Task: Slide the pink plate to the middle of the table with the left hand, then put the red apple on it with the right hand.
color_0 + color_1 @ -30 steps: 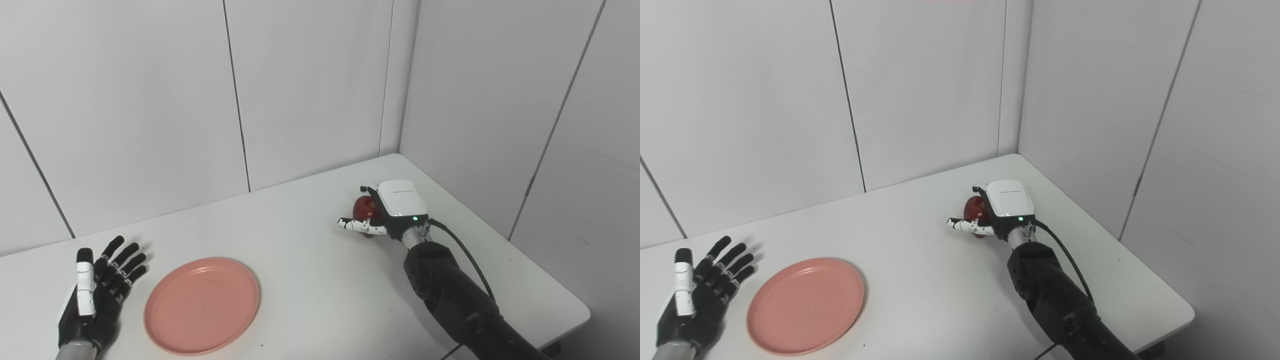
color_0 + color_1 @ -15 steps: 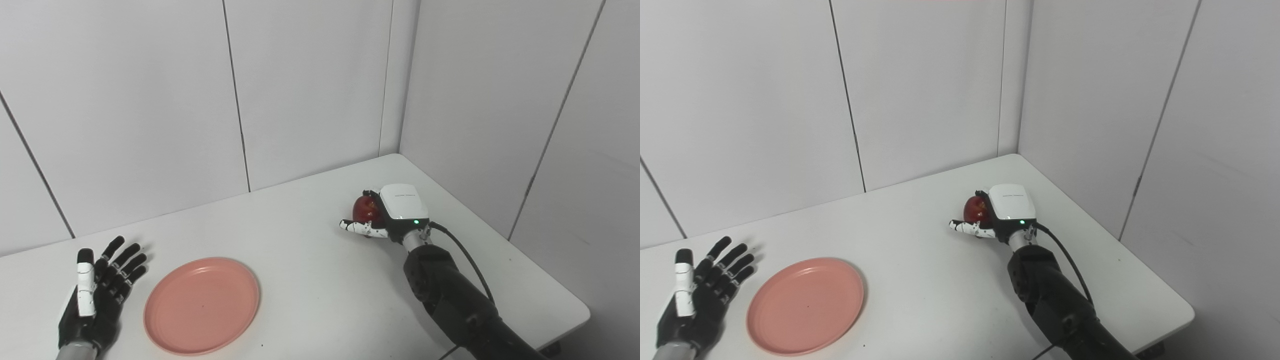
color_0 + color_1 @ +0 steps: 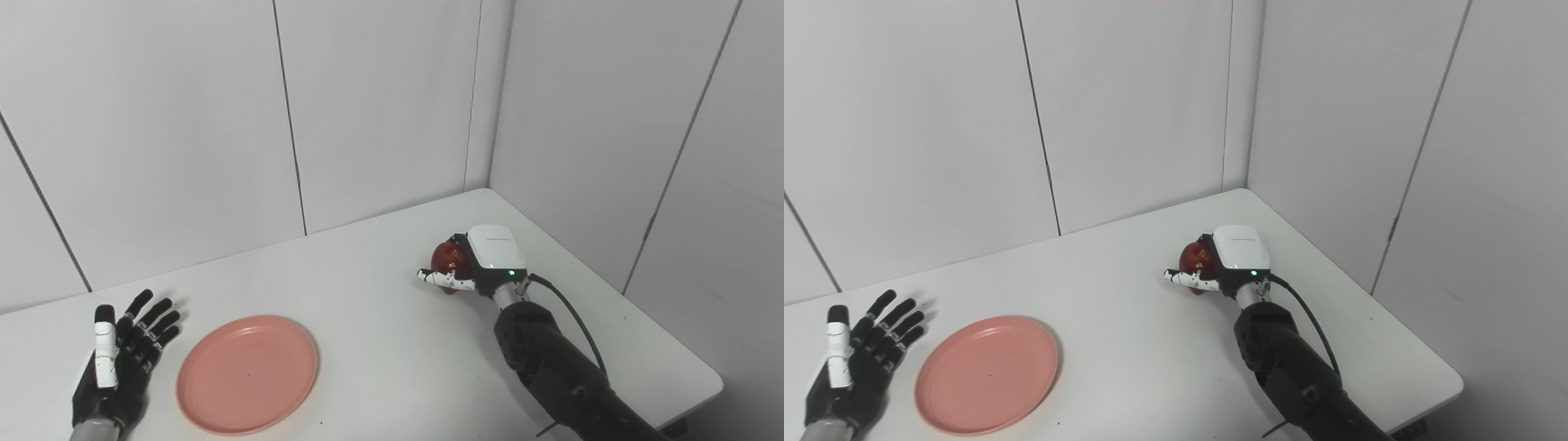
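A pink plate (image 3: 247, 374) lies flat on the white table (image 3: 367, 343), towards the front left. My left hand (image 3: 119, 358) rests palm up just to the left of it, open, fingers spread, not touching the plate. Far to the right, the red apple (image 3: 446, 260) sits in my right hand (image 3: 481, 263), whose fingers curl around it while the thumb sticks out leftwards below it. Most of the apple shows to the left of the hand's white back. I cannot tell whether the apple still touches the table.
Grey wall panels (image 3: 184, 122) close the table off at the back and on the right, meeting in a corner behind the apple. The table's right edge (image 3: 674, 343) runs diagonally near my right forearm (image 3: 563, 373).
My right hand has closed more tightly on the apple and shifted slightly. The left hand and the plate have not moved.
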`<state>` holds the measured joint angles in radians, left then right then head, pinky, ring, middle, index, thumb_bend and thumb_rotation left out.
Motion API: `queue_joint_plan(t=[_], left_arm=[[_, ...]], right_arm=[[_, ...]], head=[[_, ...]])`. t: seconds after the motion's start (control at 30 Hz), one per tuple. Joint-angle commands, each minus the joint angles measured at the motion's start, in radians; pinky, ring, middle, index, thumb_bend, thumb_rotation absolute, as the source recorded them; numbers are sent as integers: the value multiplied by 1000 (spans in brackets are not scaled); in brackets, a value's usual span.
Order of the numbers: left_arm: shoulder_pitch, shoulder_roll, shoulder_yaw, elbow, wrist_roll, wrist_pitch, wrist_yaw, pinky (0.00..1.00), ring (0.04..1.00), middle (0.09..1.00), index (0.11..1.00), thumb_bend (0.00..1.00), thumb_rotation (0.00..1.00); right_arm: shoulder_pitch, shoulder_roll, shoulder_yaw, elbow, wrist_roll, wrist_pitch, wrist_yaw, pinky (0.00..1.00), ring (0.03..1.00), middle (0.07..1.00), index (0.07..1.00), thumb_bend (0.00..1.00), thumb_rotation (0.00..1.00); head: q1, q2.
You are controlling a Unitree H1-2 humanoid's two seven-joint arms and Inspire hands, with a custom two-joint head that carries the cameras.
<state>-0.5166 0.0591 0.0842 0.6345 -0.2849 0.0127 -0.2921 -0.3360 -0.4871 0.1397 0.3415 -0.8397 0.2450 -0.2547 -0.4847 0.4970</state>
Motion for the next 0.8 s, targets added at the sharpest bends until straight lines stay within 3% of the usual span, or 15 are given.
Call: queue_joint_plan(t=[0.0, 0.03, 0.17, 0.23, 0.3, 0.77], left_arm=[[16, 2, -5, 13, 11, 44, 8, 864, 827, 842, 876, 866, 907], [16, 1, -5, 14, 12, 43, 10, 859, 820, 840, 874, 866, 907], [15, 2, -6, 12, 13, 43, 11, 856, 815, 836, 869, 869, 904], [14, 3, -7, 14, 13, 44, 9, 855, 818, 836, 874, 876, 903], [14, 3, -8, 13, 13, 44, 8, 857, 820, 837, 876, 878, 904], [10, 4, -9, 16, 10, 42, 0, 873, 820, 842, 869, 865, 912]], right_arm=[[-46, -18, -5, 5, 7, -51, -56, 230, 299, 400, 531, 601, 625], [-48, -18, -5, 14, 11, -58, -67, 202, 267, 367, 509, 596, 535], [-52, -20, -5, 39, 42, -96, -87, 159, 217, 308, 474, 587, 392], [-51, -21, -4, 39, 54, -102, -84, 148, 204, 292, 480, 533, 229], [-50, -24, 0, 43, 55, -107, -89, 144, 200, 287, 483, 516, 183], [-45, -29, -3, 42, 102, -117, -78, 138, 192, 283, 488, 508, 158]], head=[[1, 1], [1, 1], [5, 4], [5, 4], [5, 4], [6, 2]])
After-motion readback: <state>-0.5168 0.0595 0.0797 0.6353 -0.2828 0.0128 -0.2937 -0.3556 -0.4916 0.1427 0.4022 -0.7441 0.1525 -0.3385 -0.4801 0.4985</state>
